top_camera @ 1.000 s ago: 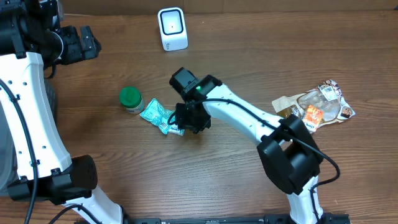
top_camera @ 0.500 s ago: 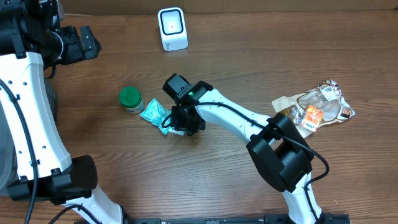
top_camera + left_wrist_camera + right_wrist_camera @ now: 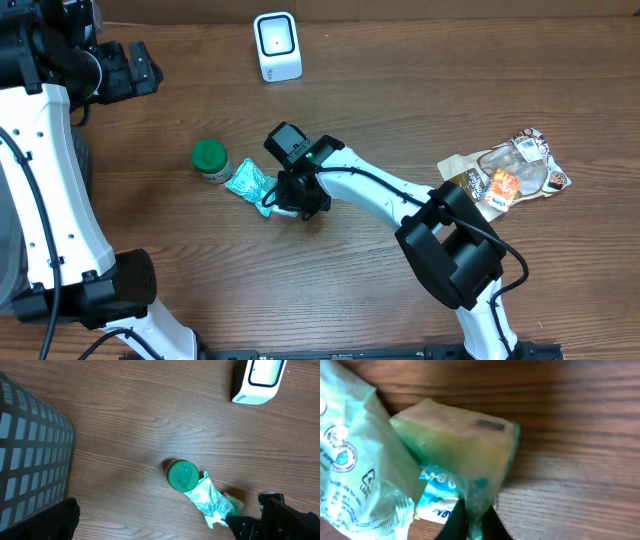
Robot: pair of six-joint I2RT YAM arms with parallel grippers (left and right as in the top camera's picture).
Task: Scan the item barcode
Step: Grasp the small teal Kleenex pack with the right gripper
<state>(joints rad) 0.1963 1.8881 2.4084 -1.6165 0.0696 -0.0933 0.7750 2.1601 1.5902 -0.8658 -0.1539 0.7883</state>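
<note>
Wood tabletop (image 3: 420,110): teal packet (image 3: 250,184) diagonal, one end beside green jar (image 3: 210,158), right pincer (image 3: 281,207) clamped on small item at other.

right hand (image 3: 472,521) clamped, left hand (image 3: 140,68) spread wide

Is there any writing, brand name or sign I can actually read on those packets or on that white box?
No whole word can be read.
Green packet: a triangle sign like a recycling mark; the small print beside it is too blurred to read.
Blue lettering on the small item beside it: cut off and blurred.
Snack bag: print too small to read.
White scanner: no text visible.
</note>
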